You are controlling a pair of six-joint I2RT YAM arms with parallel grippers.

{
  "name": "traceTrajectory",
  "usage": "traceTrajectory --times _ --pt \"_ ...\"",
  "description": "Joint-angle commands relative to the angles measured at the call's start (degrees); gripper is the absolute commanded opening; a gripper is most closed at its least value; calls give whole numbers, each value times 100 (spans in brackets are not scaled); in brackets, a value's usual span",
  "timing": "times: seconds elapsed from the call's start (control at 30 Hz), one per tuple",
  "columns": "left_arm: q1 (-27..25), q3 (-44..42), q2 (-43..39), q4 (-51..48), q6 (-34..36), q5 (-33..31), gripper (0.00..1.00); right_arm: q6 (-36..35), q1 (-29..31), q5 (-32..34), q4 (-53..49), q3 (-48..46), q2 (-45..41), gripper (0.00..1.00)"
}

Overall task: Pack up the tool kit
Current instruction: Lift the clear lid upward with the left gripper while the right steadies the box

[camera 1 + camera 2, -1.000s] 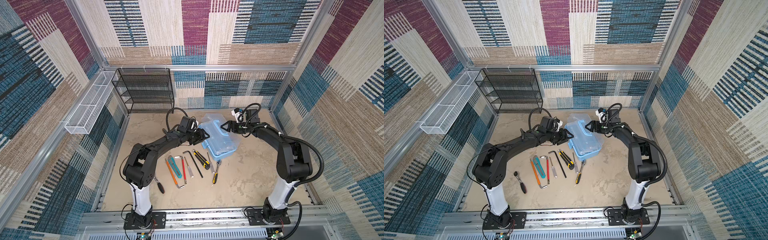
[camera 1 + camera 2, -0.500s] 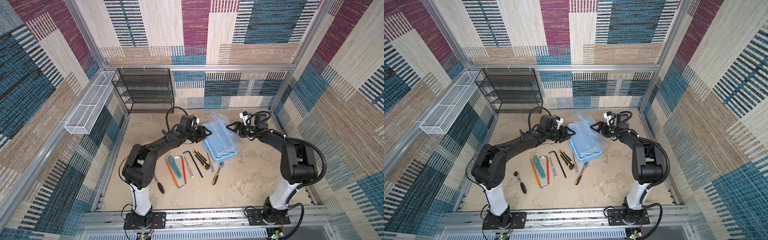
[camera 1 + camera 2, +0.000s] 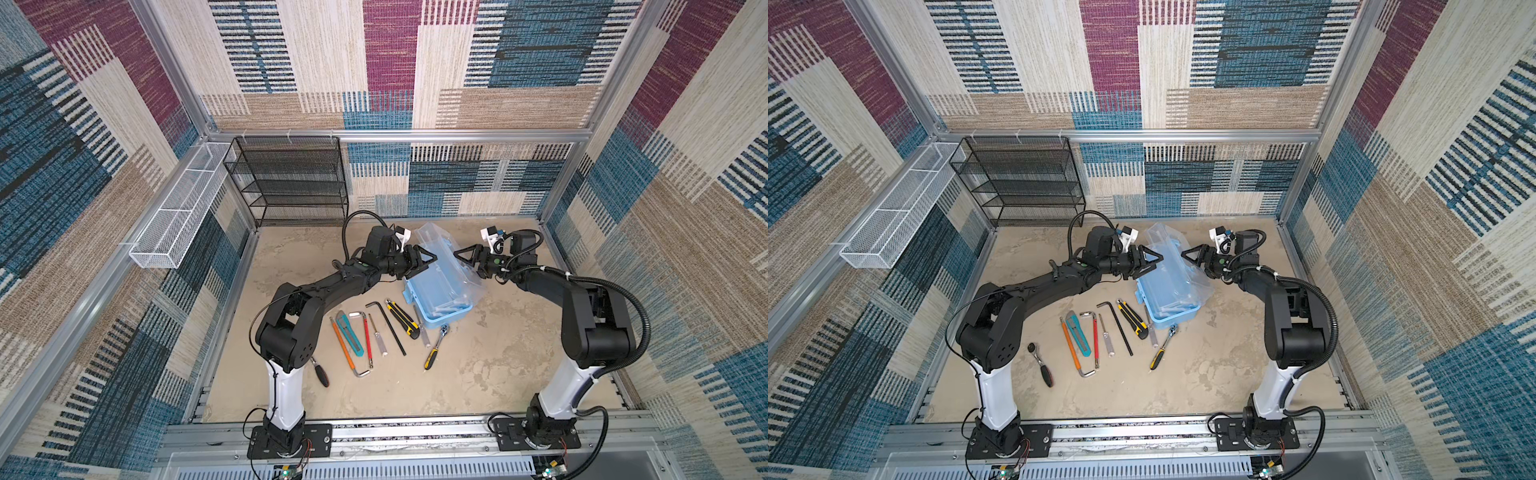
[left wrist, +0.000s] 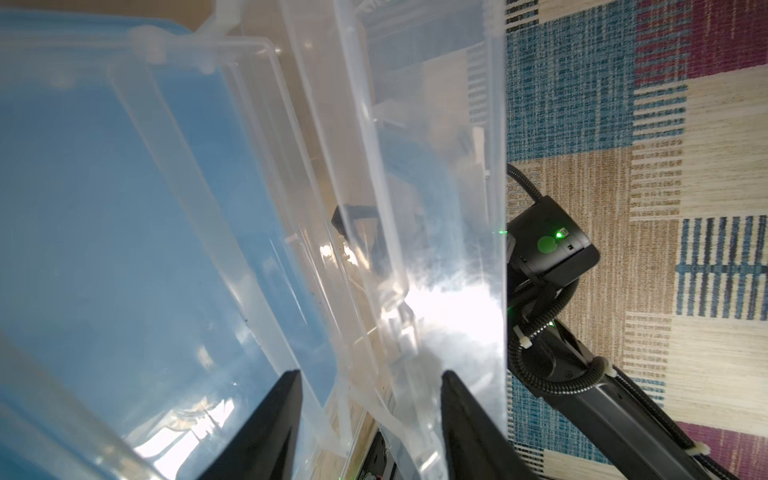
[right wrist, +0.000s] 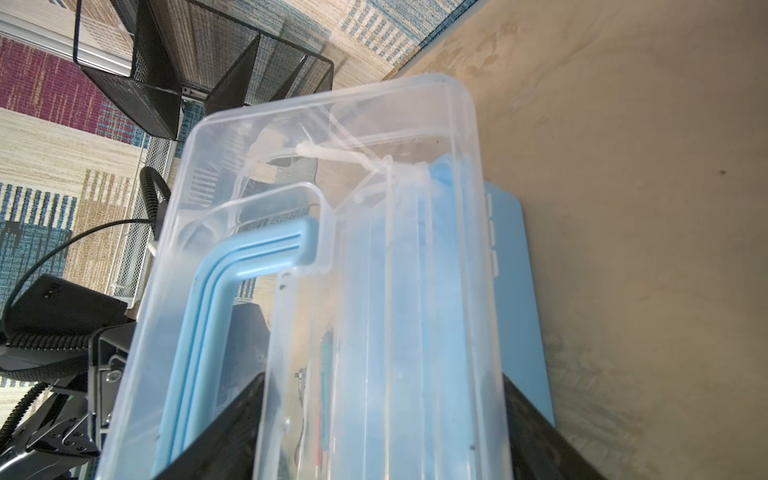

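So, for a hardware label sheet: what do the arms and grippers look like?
The left arm and right arm are matte black with a white lower link on black base plates. A ribbed black conduit loops along the right arm. The left gripper and right gripper have black triangular fingers and white camera mounts.

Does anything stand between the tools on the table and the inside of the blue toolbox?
The clear lid stands raised, so it does not cover the toolbox. A clear tray seems to lie across the opening, above the blue bottom; the tools would meet it first.
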Motion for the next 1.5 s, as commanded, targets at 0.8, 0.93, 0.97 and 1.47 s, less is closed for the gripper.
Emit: traceTrajectory --times 0.8,0.93,0.97,1.47 --pt "-160 680 795 2249 -1344 144 3 746 12 -202 1214 -310 -68 81" --pt "-165 909 908 2035 -1283 160 0 491 12 -94 899 -149 -61 86" --pt "-164 965 940 1866 -1258 169 0 453 12 -79 844 -115 -52 88" --pt "-130 2350 1392 -417 -413 340 0 -791 -102 1490 -780 164 -422 100"
